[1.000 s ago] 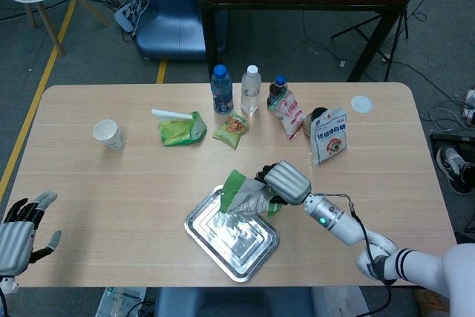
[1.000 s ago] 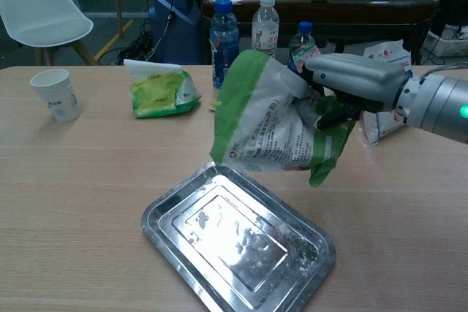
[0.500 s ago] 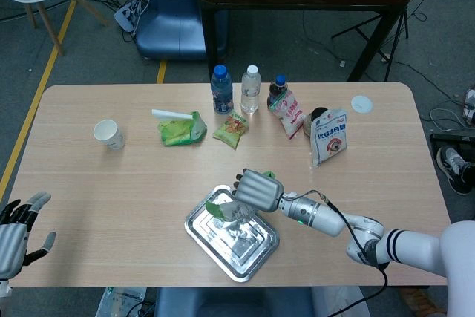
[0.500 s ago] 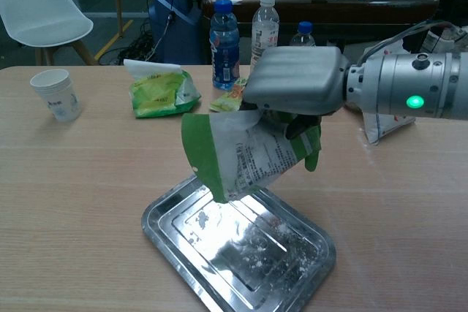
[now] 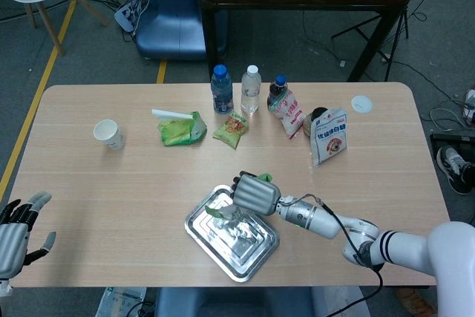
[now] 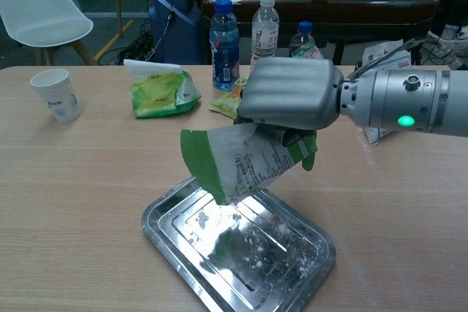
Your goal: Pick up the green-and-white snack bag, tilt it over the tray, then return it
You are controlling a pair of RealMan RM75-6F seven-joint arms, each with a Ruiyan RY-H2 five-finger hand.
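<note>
My right hand point(image 6: 289, 99) point(image 5: 256, 192) grips the green-and-white snack bag point(image 6: 241, 162) from above and holds it tilted over the metal tray point(image 6: 175, 235), mouth pointing down and to the left. In the head view most of the bag point(image 5: 223, 213) is hidden under the hand, above the tray point(image 5: 204, 239). Crumbs and dark bits lie on the tray floor. My left hand point(image 5: 16, 231) hangs open, fingers spread, off the table's front left corner, holding nothing.
Along the back stand a blue-capped bottle point(image 5: 220, 89), a clear bottle point(image 5: 251, 89) and a dark bottle point(image 5: 277, 93). A green packet point(image 5: 180, 128), a small snack packet point(image 5: 231, 129), a white pouch point(image 5: 329, 136) and a paper cup point(image 5: 108, 134) lie around.
My right hand rolled the bag from sideways to mouth-down and carried it left over the tray; in the last half second it tipped a little further. More crumbs now show on the tray.
</note>
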